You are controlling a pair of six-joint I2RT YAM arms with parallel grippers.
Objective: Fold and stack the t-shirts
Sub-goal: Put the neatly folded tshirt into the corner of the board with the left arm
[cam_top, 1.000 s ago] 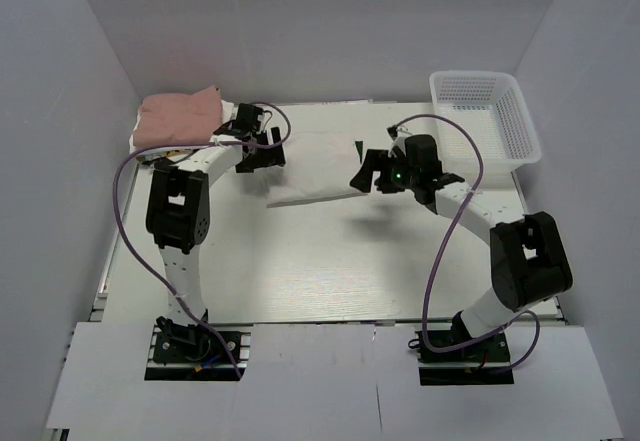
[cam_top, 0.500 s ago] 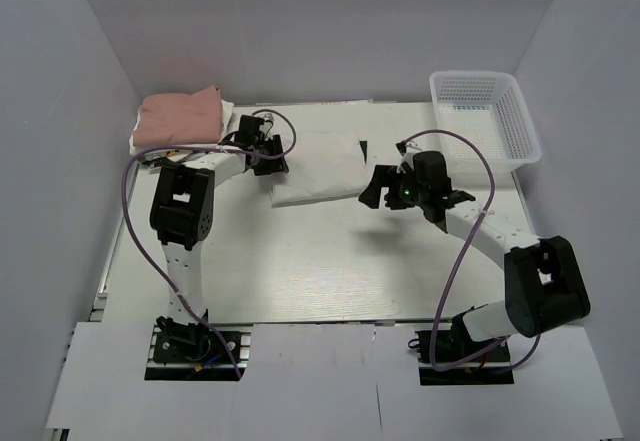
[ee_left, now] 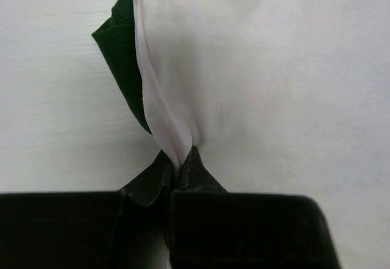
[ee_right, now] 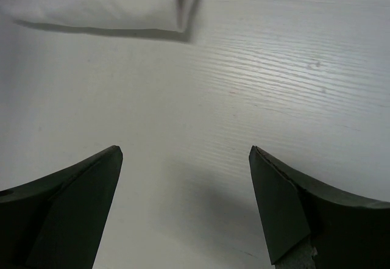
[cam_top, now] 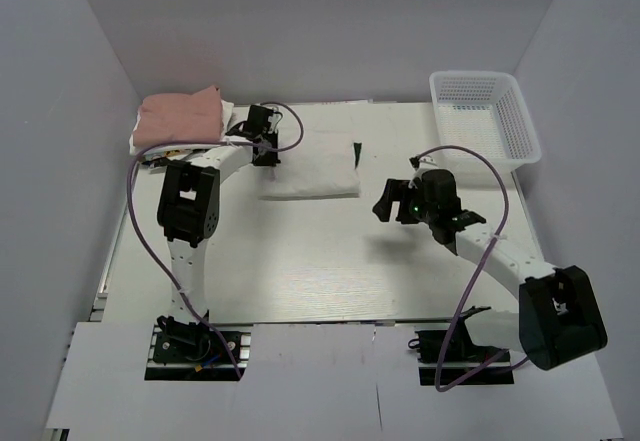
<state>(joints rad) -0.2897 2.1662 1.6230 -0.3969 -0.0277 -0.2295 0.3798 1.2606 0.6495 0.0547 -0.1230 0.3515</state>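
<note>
Left gripper (ee_left: 181, 168): clamped on the folded edge of the cream-white t-shirt (ee_left: 262, 68).
Right gripper (ee_right: 186, 177): held wide apart, nothing gripped.

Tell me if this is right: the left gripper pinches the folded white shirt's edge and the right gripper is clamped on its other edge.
Not quite. The left gripper does pinch the white shirt at its edge, but the right gripper grips nothing: the right wrist view shows its jaws wide open over bare table, clear of the shirt.
</note>
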